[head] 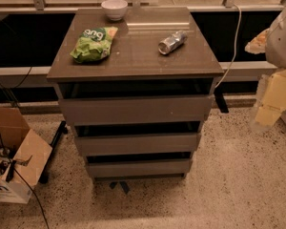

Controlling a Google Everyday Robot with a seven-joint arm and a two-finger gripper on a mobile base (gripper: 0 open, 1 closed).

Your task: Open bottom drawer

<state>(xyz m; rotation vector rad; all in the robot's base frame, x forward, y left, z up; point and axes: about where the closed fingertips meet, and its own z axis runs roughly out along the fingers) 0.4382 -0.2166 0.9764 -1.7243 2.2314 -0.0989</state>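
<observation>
The grey-brown cabinet [133, 56] stands in the middle of the camera view with three handleless drawers stacked down its front. The bottom drawer [139, 167] is the lowest and smallest-looking panel, just above the floor, with a dark gap above it. The middle drawer [137, 143] and top drawer [136, 109] sit above it. My gripper [271, 101] hangs at the far right edge of the view, off to the right of the cabinet and well apart from the bottom drawer. It holds nothing that I can see.
On the cabinet top lie a green snack bag [93, 44], a white bowl [114, 8] and a tipped can [172, 42]. An open cardboard box [16, 156] with cables stands at the left on the floor. A white cable [236, 42] hangs down at the cabinet's right.
</observation>
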